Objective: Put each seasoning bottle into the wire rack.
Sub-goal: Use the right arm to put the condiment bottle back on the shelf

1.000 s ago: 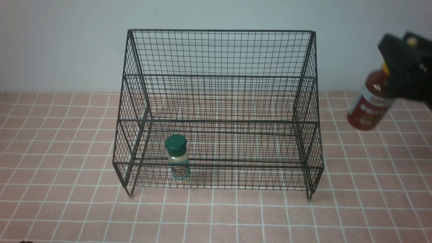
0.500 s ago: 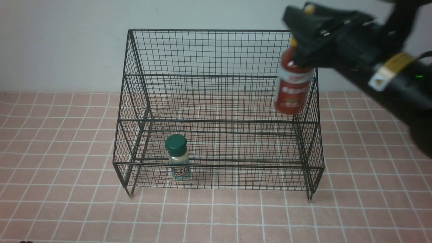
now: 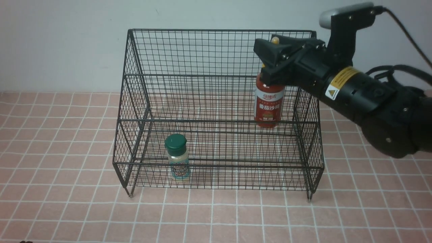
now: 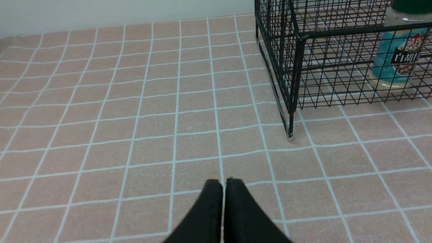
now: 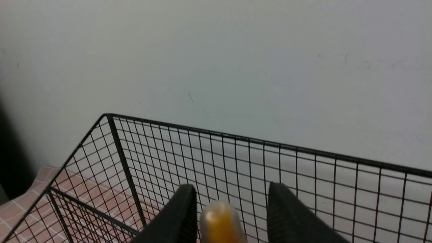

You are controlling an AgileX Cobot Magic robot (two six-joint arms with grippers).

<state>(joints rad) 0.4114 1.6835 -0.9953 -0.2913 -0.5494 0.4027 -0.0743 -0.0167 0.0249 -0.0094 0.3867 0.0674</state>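
Right fingers (image 5: 233, 202): part open, closed round the neck of the sauce bottle (image 3: 269, 101), which hangs upright below them. Left fingers (image 4: 224, 189): shut, nothing held. The shaker (image 3: 178, 157) stands in the rack (image 3: 219, 165), down and to the left of the right fingers.

Risk: the bottle's base could catch the rack's middle front bar if lowered too close to it, tipping bottle or rack. Early release might drop it.

Edges: rack's right side near the right fingers; open room toward the shaker.

front: high, facing forward and down onto the rack (image 3: 216, 120). left wrist: low, nearer, facing a rack corner; both share the green-capped jar (image 3: 178, 157). right wrist: close, facing rack top and wall (image 5: 270, 67).
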